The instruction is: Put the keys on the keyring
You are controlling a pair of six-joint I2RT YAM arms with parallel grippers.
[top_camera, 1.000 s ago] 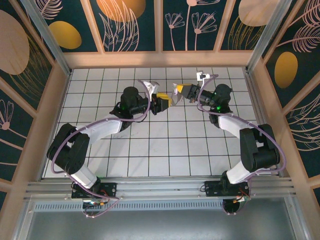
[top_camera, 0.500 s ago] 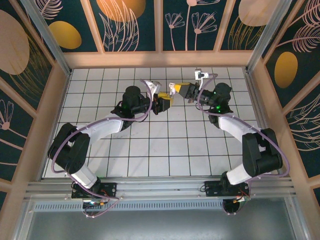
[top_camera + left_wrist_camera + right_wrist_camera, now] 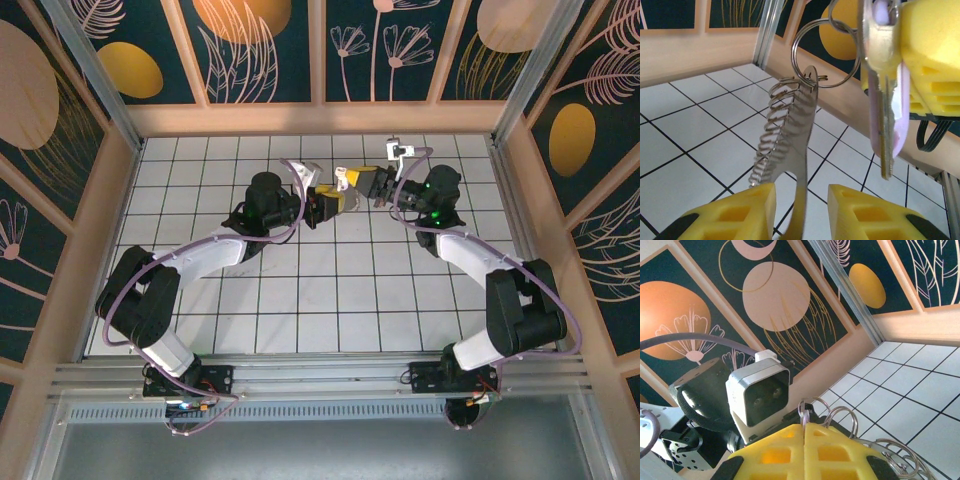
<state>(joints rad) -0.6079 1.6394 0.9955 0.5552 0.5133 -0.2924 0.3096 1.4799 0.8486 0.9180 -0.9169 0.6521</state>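
My right gripper (image 3: 804,426) is shut on the key (image 3: 884,105), which hangs blade down with its lilac cover showing. Linked split rings (image 3: 826,50) join the key to the keyring (image 3: 792,130), a flat metal strip fringed with small wire loops. The strip's lower end runs down between the yellow fingers (image 3: 747,205) of my left gripper (image 3: 801,192), with a gap on each side, so that gripper is open. From above, the left gripper (image 3: 328,204) and right gripper (image 3: 352,180) nearly meet above the far middle of the floor.
White tiled floor (image 3: 330,290) inside wooden walls, with the back wall (image 3: 320,118) a few tiles beyond the grippers. The left arm's wrist camera (image 3: 759,395) sits close in front of my right gripper. Purple cables loop beside both wrists.
The right gripper has moved left and slightly toward the back wall, closing the gap to the left gripper. The left arm has barely moved.
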